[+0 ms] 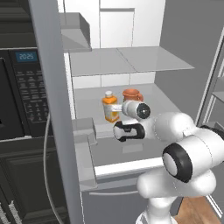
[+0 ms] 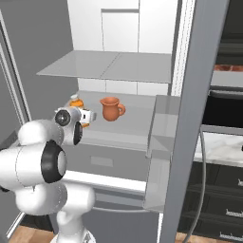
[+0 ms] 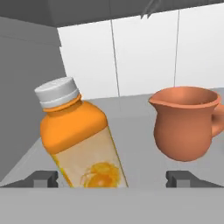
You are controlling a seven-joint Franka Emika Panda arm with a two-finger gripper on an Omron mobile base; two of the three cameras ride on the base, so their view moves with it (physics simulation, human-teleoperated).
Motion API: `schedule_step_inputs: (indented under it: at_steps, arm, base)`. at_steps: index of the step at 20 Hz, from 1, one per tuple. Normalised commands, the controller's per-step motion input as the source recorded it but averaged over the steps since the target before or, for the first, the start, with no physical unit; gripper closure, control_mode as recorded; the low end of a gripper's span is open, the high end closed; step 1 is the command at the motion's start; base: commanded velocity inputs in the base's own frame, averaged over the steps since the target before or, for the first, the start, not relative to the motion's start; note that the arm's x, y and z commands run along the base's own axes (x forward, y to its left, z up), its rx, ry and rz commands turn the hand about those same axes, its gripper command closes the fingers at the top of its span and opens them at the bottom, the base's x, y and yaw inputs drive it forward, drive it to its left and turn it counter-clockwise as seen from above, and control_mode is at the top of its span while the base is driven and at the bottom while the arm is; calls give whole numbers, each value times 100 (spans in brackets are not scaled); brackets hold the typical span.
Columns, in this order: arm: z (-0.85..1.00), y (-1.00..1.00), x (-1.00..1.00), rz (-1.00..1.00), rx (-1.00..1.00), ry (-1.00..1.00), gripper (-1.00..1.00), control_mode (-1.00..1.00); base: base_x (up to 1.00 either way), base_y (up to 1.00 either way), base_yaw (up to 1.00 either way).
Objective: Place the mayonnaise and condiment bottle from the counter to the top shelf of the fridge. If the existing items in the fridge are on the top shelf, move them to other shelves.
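I count one rectangular orange bottle with a white cap (image 3: 81, 144) and one round terracotta jug with a handle (image 3: 186, 122), two things in all on one grey fridge shelf (image 1: 153, 98). Above it I count one more grey shelf (image 1: 131, 61).

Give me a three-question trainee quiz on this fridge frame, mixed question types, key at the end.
1. True or false: the orange bottle and the jug stand on the same shelf.
2. In the hand view, the bottle appears: A) tilted B) lying flat C) upside down.
3. Fill in: the gripper's jaws are ____.

Key: 1 true. 2 A. 3 open, fingertips short of the bottle.
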Motion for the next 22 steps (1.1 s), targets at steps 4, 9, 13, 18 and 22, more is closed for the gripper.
schedule_step_inputs:
  at_steps: [4,9,13,18,22]
  arm:
    - [92,0,-100,0,-12,0,-100,-100]
    - [100,0,-100,-2,-8,1,-100,-100]
    - [100,-6,-100,-6,-1,11,-100,-100]
    - [86,-25,-100,-7,0,24,-100,-100]
    - [43,-21,-100,-4,0,31,-100,-100]
  base:
    - [0,0,0]
    - [0,0,0]
    - [0,0,0]
    - [0,0,0]
    - [0,0,0]
